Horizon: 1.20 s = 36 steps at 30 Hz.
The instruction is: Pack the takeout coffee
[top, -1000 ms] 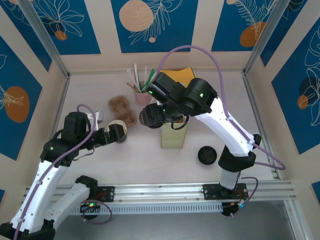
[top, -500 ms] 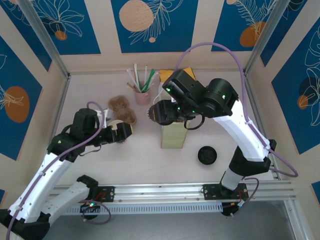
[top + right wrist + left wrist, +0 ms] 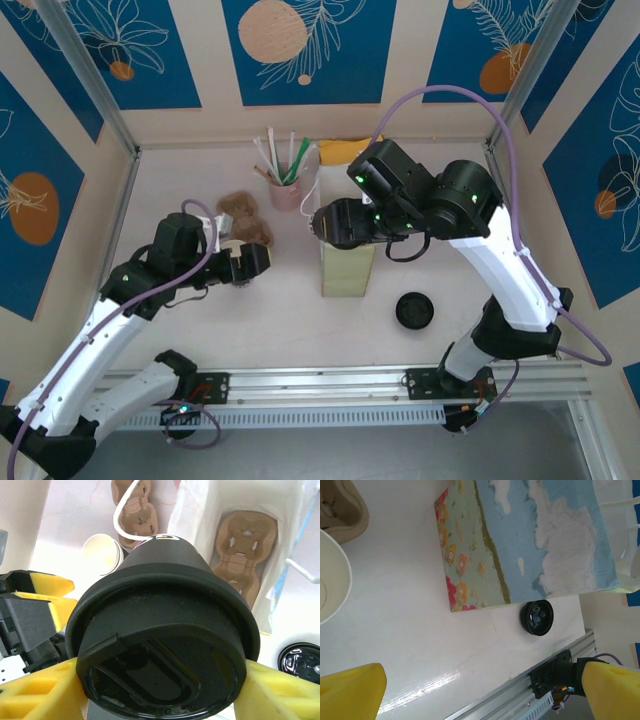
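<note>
Overhead: my right end effector (image 3: 324, 222) grips lidded dark cup (image 3: 316, 224) above paper bag (image 3: 347, 270); left end effector (image 3: 258, 264) spread wide. Left wrist: white cup (image 3: 329, 575) ahead, off to side; black lid (image 3: 537, 617) ahead on surface (image 3: 420, 630) beside bag. Right wrist: bag mouth beneath held cup.

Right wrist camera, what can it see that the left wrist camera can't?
Right wrist, not left: a dark paper cup with a round black plastic lid held in the right tool, and a brown cardboard cup carrier inside the open pale paper bag. Left wrist, not right: the red and yellow flowers printed on the bag's side and the metal rail. Both: a loose round black plastic lid, an open white paper cup and a second brown cardboard carrier on the table.
</note>
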Tool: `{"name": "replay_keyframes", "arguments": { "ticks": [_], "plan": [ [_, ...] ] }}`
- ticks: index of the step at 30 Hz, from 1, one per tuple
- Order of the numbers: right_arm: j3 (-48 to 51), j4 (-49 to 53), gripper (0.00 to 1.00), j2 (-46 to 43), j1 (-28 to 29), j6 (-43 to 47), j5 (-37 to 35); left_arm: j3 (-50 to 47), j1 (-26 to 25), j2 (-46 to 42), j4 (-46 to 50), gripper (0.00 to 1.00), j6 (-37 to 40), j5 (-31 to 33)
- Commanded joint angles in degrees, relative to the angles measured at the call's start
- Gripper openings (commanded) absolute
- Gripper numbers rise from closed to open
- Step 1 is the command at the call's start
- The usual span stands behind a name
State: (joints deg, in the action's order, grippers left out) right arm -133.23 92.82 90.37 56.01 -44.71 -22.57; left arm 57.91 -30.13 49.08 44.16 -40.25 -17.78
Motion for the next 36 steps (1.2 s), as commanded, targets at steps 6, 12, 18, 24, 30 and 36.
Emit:
{"name": "replay_keyframes", "arguments": {
  "ticks": [6, 12, 18, 24, 30, 36],
  "plan": [
    [4.04, 8.0, 0.65, -3.79, -3.18, -0.78, -0.66, 2.14, -2.03, 1.1, -1.94, 1.0, -0.5, 1.08],
    [6.63, 6.9, 0.65, -3.85, -6.53, 0.96, 0.75, 2.33, -3.18, 1.84, -2.1, 1.0, -0.52, 1.41],
    [6.8, 6.57, 0.65, -1.81, -8.35, 2.81, 0.81, 1.98, -3.7, 1.81, -2.24, 1.0, -0.62, 1.56],
    [5.31, 6.06, 0.65, 1.3, -9.6, 4.55, 1.61, 1.61, -3.89, 1.8, -2.25, 1.0, -0.44, 1.63],
    [1.58, 7.45, 0.65, 5.78, -9.87, 5.91, 1.31, 1.2, -3.97, 1.92, -2.57, 1.0, -0.28, 1.35],
    [-1.62, 8.7, 0.65, 10.24, -9.91, 7.3, 1.38, 1.23, -3.92, 2.34, -2.46, 1.0, 0.56, 1.17]
  ]
}}
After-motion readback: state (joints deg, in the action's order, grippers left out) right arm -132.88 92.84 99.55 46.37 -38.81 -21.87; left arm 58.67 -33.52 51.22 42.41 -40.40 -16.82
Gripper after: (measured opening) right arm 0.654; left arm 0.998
